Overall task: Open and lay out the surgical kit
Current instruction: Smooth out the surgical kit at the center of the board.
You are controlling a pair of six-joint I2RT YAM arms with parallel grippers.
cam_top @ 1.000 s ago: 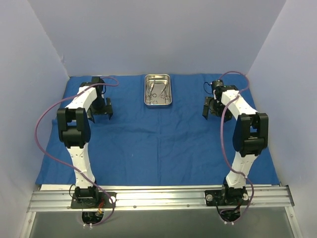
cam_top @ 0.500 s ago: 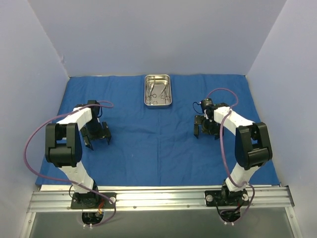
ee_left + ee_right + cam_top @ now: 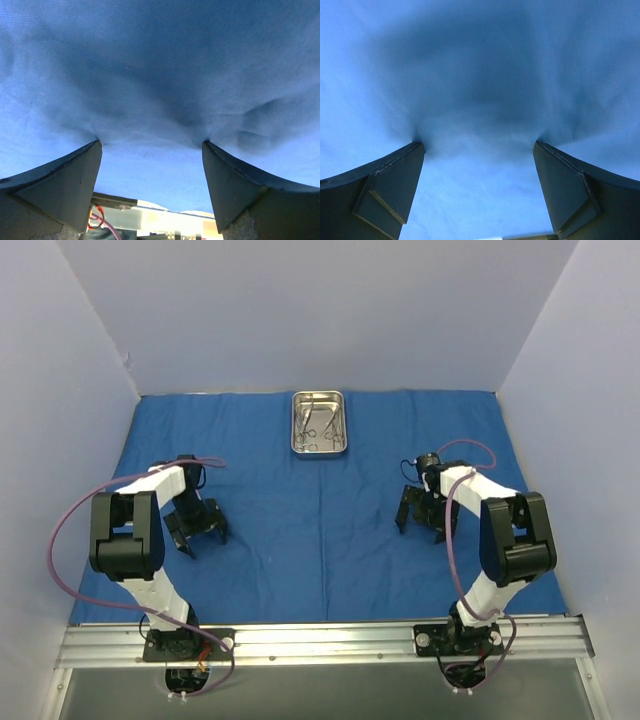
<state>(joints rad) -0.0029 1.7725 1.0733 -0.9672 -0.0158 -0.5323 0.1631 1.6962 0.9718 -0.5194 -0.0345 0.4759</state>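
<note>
The royal-blue cloth wrap [image 3: 320,530] lies spread flat over the table. At its far middle stands the small steel tray [image 3: 294,426], with slim silver ring-handled instruments [image 3: 318,426] lying inside. My left gripper [image 3: 206,538] is open at the cloth's near left, both fingertips touching the fabric [image 3: 160,75]; in the left wrist view the left gripper [image 3: 151,143] has only cloth in its gap. My right gripper [image 3: 420,528] is open at the near right, with its tips resting on the cloth [image 3: 480,60]. Nothing but cloth lies between the tips of the right gripper [image 3: 479,144].
Pale lavender walls close in the table on the left, back and right. An aluminium rail [image 3: 320,640] carrying both arm bases runs along the near edge. Purple cables [image 3: 70,520] loop beside each arm. The cloth's near edge and the rail [image 3: 150,212] show in the left wrist view.
Both arms have drawn back from the far part of the cloth toward the near edge, folding at the elbows. Both grippers stayed open. The tray has not moved.
</note>
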